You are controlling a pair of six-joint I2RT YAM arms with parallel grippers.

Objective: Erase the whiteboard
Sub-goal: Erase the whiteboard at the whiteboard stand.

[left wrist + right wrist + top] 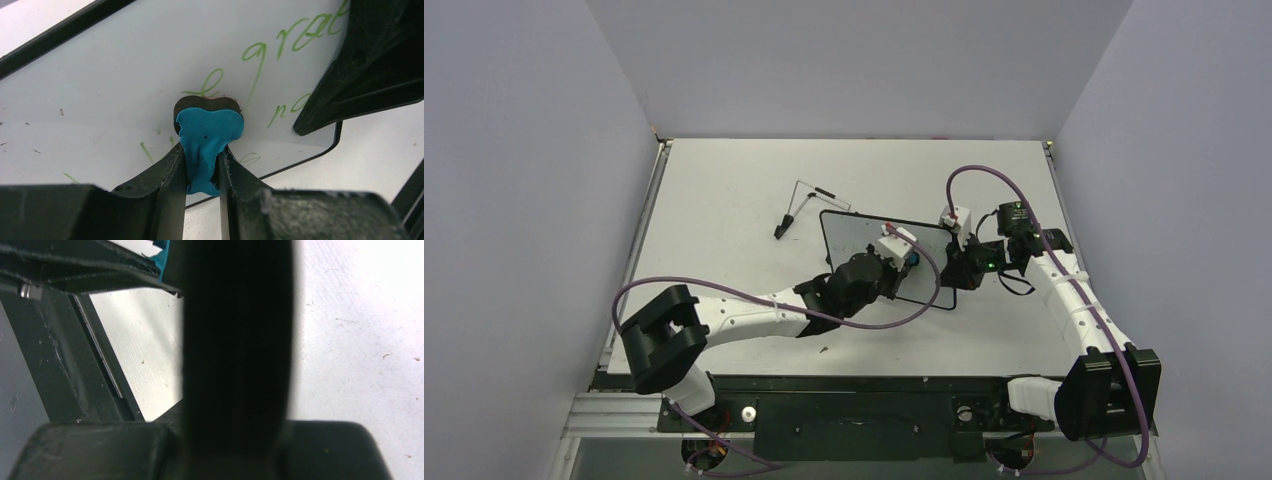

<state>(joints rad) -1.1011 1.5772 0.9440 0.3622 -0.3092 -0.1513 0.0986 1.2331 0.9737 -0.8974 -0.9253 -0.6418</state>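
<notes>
Left wrist view: left gripper [202, 170] clenched on the blue eraser [210, 130], pad down on the whiteboard [115, 70] held up over mid-table, long axis roughly left-right, remaining green writing [295, 40] just right of it, toward the clamped-shut right gripper [959, 272] at the board's right edge.

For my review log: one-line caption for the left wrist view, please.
Left gripper, shut on the blue eraser, holds its pad against the whiteboard amid green handwriting.

Black-framed whiteboard [856, 240] with green handwriting
</notes>
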